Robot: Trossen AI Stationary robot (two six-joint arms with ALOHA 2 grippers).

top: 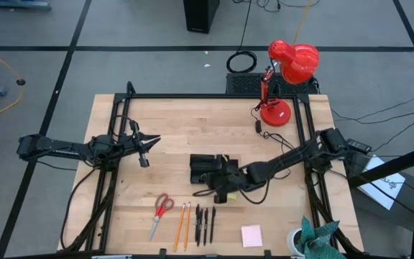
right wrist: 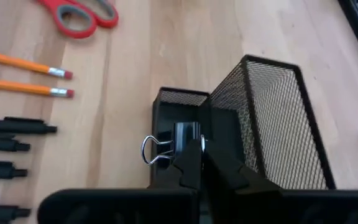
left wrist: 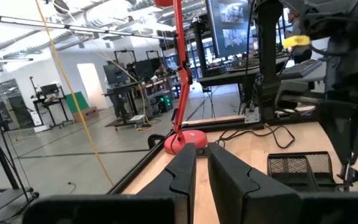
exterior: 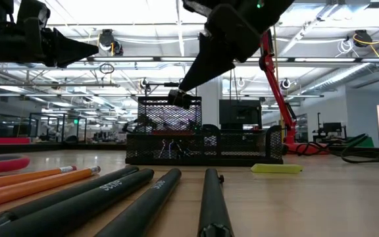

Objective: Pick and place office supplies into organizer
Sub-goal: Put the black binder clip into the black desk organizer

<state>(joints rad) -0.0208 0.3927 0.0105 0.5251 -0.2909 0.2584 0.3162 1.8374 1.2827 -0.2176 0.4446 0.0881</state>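
Observation:
The black mesh organizer (top: 201, 167) stands mid-table. My right gripper (top: 212, 181) hangs over it, shut on a small black binder clip (right wrist: 185, 133), which also shows in the low view above the organizer's wall (exterior: 184, 99). Red-handled scissors (top: 161, 211), two orange pencils (top: 182, 224), black pens (top: 205, 224) and a pink sticky-note pad (top: 251, 235) lie flat near the front edge. A small yellow block (exterior: 276, 168) lies beside the organizer. My left gripper (top: 149, 147) waits slightly open at the left, above the table. My right gripper pinches one of the clip's wire handles between its two fingertips. Its fingers slant down from the table's right side. The clip's other silver wire handle sticks out sideways from the fingers. The clip hangs clear, above a small compartment of the organizer (right wrist: 180, 102).
A red desk lamp (top: 282, 79) stands at the far right corner, its cord trailing on the wood. Black frame rails (top: 214, 96) border the table. A teal plant in a pot (top: 315, 237) sits at the front right. Bare wood lies left of the organizer.

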